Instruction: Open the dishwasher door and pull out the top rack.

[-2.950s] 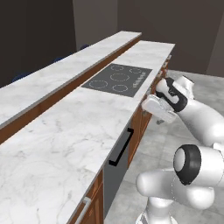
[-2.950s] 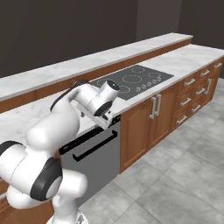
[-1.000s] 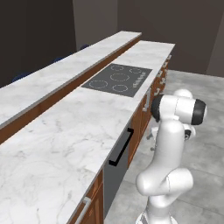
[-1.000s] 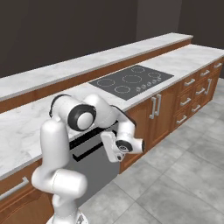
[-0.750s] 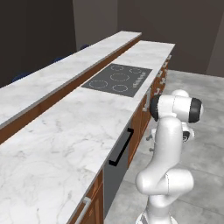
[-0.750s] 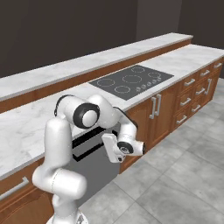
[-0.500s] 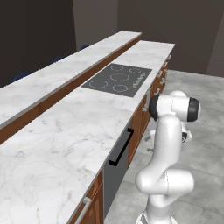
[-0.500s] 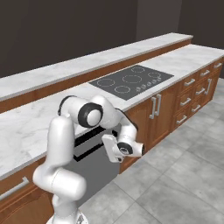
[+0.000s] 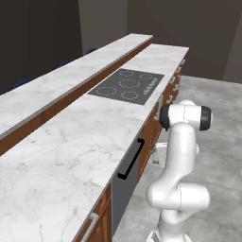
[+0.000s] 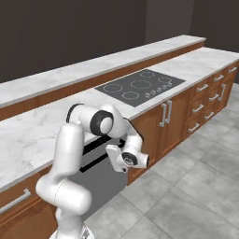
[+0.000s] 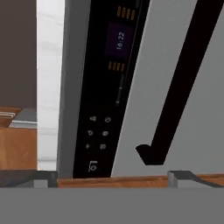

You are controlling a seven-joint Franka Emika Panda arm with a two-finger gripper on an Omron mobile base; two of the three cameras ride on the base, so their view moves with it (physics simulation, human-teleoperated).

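The dishwasher door [image 10: 98, 184] is a dark grey panel under the marble counter, and it stands shut. Its long black bar handle [image 10: 95, 154] runs across the top; the same handle [image 9: 131, 159] shows edge-on in the left base view. My gripper [image 10: 114, 156] hangs low in front of the door's right end, close to the handle. In the hand view, which is rolled sideways, the handle [image 11: 183, 74] crosses the grey door [image 11: 201, 131] beside a black control strip [image 11: 107, 87]. My gripper [image 11: 111, 178] is open, with nothing between its fingertips [image 11: 186, 176]. The top rack is hidden behind the door.
A black cooktop [image 10: 140, 86] is set in the marble counter [image 10: 32, 126], with a raised ledge behind it. Brown wooden cabinet doors [image 10: 163, 121] and drawers [image 10: 210, 93] with silver handles line the right. Grey tiled floor [image 10: 186, 196] lies open in front.
The arm has swung down from counter height to the front of the dishwasher. Over the last second the hand has crept slightly closer to the door. The jaws stayed open.
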